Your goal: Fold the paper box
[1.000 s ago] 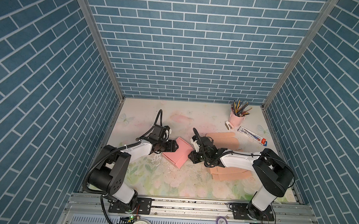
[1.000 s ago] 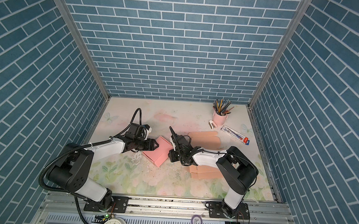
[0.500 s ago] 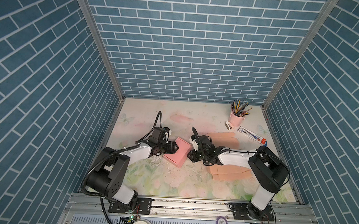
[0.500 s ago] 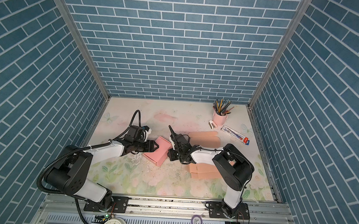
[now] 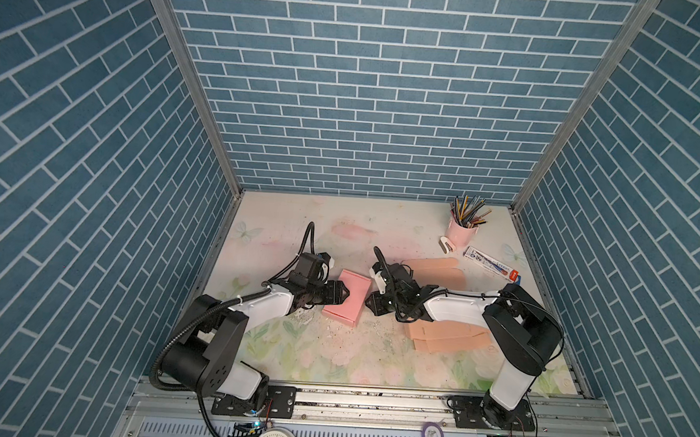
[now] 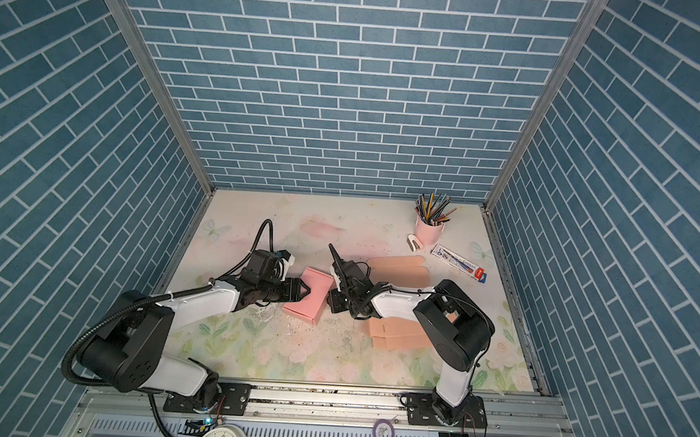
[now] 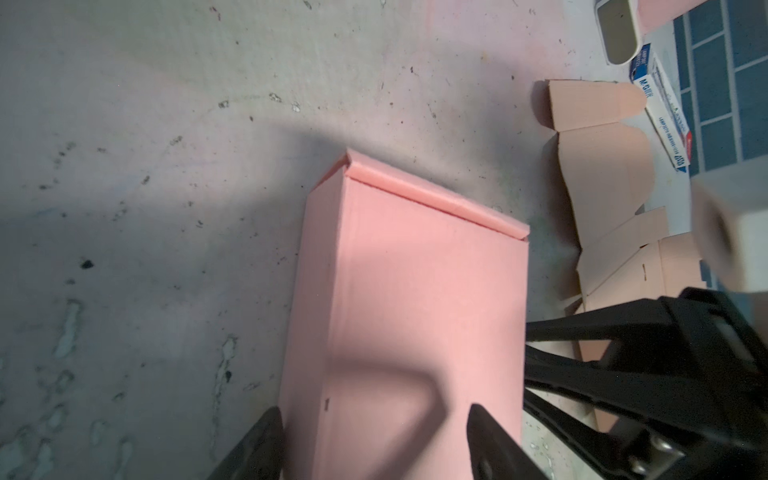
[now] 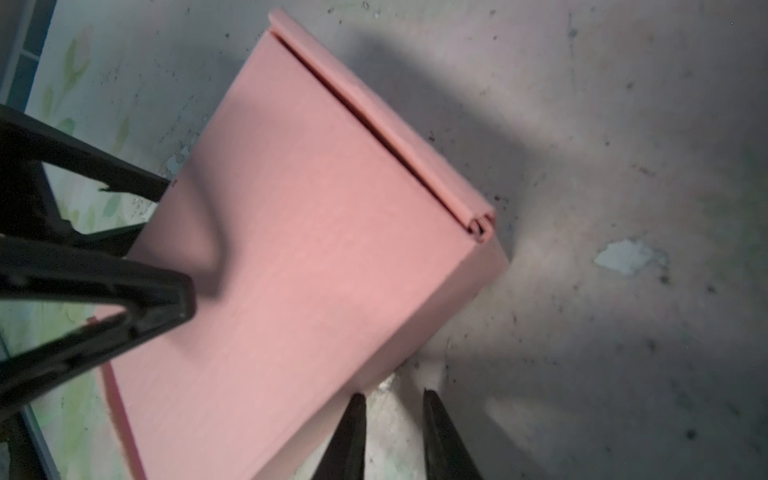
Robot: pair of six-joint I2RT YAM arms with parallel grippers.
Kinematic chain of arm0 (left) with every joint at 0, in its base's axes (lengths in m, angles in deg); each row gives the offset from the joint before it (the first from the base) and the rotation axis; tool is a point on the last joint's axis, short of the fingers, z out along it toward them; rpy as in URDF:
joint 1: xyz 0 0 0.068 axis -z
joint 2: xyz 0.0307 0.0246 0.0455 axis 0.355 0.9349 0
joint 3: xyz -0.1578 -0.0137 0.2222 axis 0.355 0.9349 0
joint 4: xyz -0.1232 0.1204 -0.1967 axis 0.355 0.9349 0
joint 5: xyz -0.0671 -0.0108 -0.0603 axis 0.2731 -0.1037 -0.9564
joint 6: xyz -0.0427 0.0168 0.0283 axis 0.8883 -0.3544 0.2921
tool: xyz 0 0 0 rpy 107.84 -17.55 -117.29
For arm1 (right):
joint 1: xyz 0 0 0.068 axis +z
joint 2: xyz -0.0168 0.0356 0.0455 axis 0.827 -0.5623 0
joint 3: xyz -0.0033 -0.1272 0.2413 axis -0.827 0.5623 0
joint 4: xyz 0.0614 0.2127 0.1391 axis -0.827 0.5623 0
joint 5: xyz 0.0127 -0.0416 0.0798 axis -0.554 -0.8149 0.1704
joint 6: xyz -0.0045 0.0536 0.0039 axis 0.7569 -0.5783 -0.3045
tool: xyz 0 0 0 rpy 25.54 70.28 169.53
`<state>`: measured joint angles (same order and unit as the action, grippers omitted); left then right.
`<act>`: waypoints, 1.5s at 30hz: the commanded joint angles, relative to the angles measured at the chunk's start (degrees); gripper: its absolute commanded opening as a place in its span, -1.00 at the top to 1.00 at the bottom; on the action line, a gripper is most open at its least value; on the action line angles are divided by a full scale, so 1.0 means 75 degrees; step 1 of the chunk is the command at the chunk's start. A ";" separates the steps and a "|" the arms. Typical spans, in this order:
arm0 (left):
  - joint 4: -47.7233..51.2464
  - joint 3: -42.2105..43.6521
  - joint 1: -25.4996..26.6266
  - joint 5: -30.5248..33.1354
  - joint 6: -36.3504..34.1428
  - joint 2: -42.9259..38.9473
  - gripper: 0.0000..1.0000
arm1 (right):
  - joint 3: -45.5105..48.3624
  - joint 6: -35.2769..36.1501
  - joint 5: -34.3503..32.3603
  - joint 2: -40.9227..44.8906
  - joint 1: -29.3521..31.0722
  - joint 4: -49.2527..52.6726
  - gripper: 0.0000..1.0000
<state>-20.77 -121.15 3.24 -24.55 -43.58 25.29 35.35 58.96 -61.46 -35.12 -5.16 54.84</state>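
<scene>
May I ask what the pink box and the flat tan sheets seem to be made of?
Pink box: apparently thin matte cardboard, with crisp creases and a tucked flap edge. Tan sheets: likely the same matte card, die-cut with rounded flaps, lying flat.

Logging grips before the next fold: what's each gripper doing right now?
Left gripper: open, one finger over the pink box, gripping nothing.
Right gripper: barely open, empty, beside the pink box.

A pink pencil cup (image 5: pixel 462 234) stood on the floral tabletop (image 5: pixel 298 224). A white stapler (image 5: pixel 448 245) lay just beside its base and a blue-and-white carton (image 5: pixel 491 266) near it. Two flat tan card sheets (image 5: pixel 441 271) lay farther from the cup, one well toward the front.
</scene>
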 commanded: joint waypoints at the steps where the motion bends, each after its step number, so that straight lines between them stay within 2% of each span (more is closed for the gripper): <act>1: 0.0116 0.0129 0.0065 -0.0121 0.0086 -0.0339 -0.45 | 0.0423 0.0039 -0.0023 0.0446 0.0057 -0.0225 0.48; 13: 0.0186 0.1024 0.0160 -0.0094 0.0282 -0.1256 -0.50 | 0.1228 -0.0346 -0.0291 0.1253 0.0498 -0.0125 0.48; 36: -0.0346 0.1280 0.1217 0.0022 0.1042 -0.1488 -0.40 | 0.0527 -0.0635 -0.0139 0.0569 0.1078 -0.0465 0.48; 42: -0.0097 0.1315 0.1132 0.0164 0.0989 -0.1677 -0.40 | 0.0778 -0.0656 -0.0396 0.0782 0.1011 -0.0301 0.48; 45: 0.0012 0.1346 0.0797 0.0111 0.0861 -0.1695 -0.45 | 0.1097 -0.0670 -0.0395 0.0944 0.0826 -0.0336 0.48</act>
<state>-21.01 -111.57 10.32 -20.79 -36.98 13.51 42.17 55.68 -64.14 -29.68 1.69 54.71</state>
